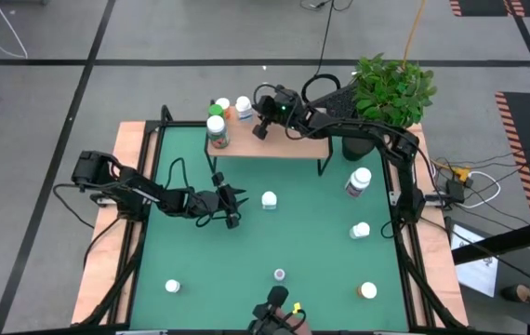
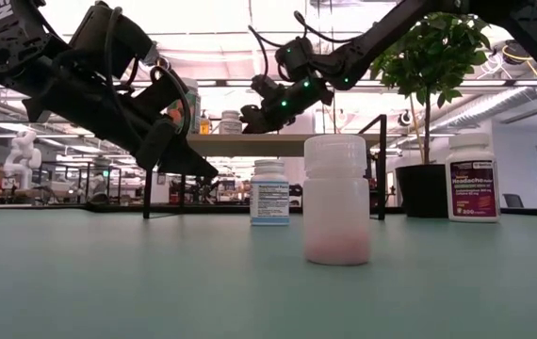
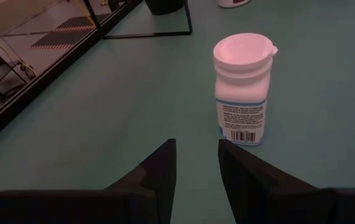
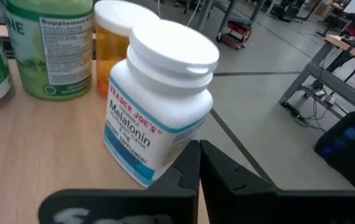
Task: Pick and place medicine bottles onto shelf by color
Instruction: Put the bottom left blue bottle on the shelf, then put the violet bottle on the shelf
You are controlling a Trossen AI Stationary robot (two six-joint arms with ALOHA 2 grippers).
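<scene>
The left pincer (image 1: 230, 207) is held low over the green mat (image 1: 311, 223) of the desk, its fingers (image 3: 159, 171) set slightly apart with nothing between them. A white bottle with a blue-edged label (image 3: 242, 87) stands upright on the mat just beyond the fingertips, apart from them; in the high view it is seen as a white cap (image 1: 269, 199) just to the right of the pincer.

The right pincer (image 1: 263, 124) is positioned over the shelf (image 1: 279, 147) at the far side of the mat, its fingers (image 4: 190, 168) pressed together and empty. A white Melatonin bottle (image 4: 159, 99) is seen tilted on the light wood top, right at the fingertips; whether it is touched cannot be told. Beside it on the shelf stand an orange bottle (image 4: 116, 43) and a green-labelled bottle (image 4: 50, 46).

Further white-capped bottles (image 1: 359, 181) are scattered over the mat, well apart. A potted plant (image 1: 390, 88) stands at the far right corner.
</scene>
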